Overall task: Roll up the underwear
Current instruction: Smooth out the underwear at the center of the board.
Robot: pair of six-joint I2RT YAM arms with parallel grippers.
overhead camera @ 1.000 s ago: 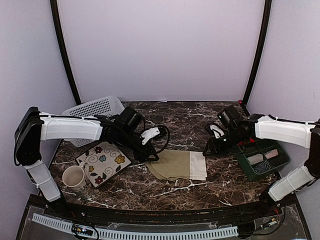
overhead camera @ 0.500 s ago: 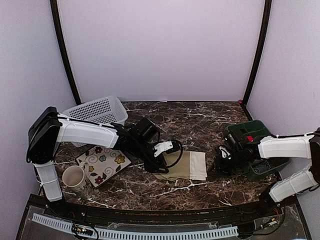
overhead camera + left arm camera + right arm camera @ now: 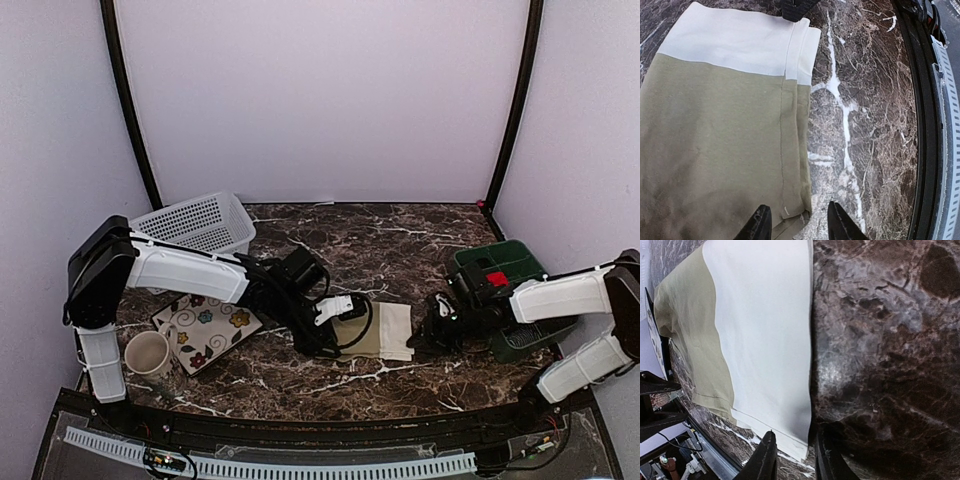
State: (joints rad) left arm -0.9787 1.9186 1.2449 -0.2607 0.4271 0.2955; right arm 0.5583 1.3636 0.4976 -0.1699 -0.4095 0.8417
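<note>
The olive-khaki underwear (image 3: 395, 330) lies folded flat on the marble, its cream waistband to the right. My left gripper (image 3: 335, 348) is low over the olive end. In the left wrist view the left gripper (image 3: 797, 226) is open, its jaws astride the near corner of the underwear (image 3: 725, 135). My right gripper (image 3: 421, 338) sits at the waistband edge. In the right wrist view the right gripper (image 3: 795, 462) has its two fingers apart, with the cream corner of the underwear (image 3: 760, 330) lying between them.
A white mesh basket (image 3: 195, 220) stands at the back left. A floral plate (image 3: 208, 325) and a cream mug (image 3: 148, 352) are at the front left. A green bin (image 3: 520, 262) stands behind the right arm.
Both arms closed in on the underwear. The left gripper slid right onto the olive end; the right gripper came down from beside the bin to the waistband, its jaws narrowing.
</note>
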